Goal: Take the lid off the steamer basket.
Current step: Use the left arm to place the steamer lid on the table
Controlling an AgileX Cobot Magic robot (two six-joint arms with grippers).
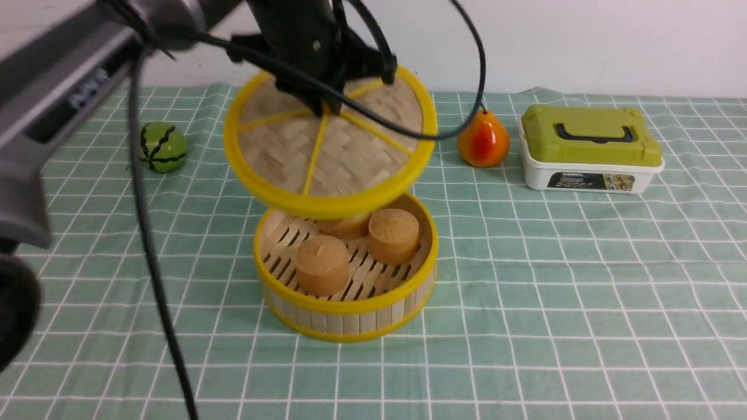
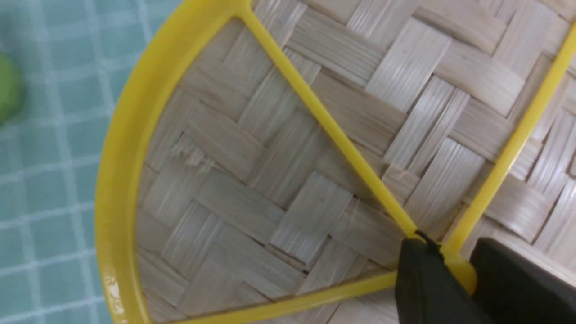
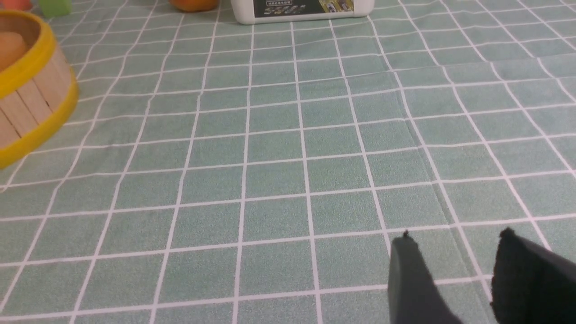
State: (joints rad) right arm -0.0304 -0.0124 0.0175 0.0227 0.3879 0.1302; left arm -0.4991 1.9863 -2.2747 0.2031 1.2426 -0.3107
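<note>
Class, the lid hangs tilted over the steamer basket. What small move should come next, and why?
Probably carry the lid sideways: the left gripper holds it by its centre, but its low edge hangs just above the steamer basket, not clear of it.

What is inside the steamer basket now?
Two tan round blocks on the steamer basket floor; a third block shows partly under the raised lid. The rear floor is covered.

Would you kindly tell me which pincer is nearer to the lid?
Left. The left pincer is shut on the lid at its centre, holding it tilted above the steamer basket. The right pincer hangs open over the tablecloth, off to the basket's side, touching nothing.
</note>
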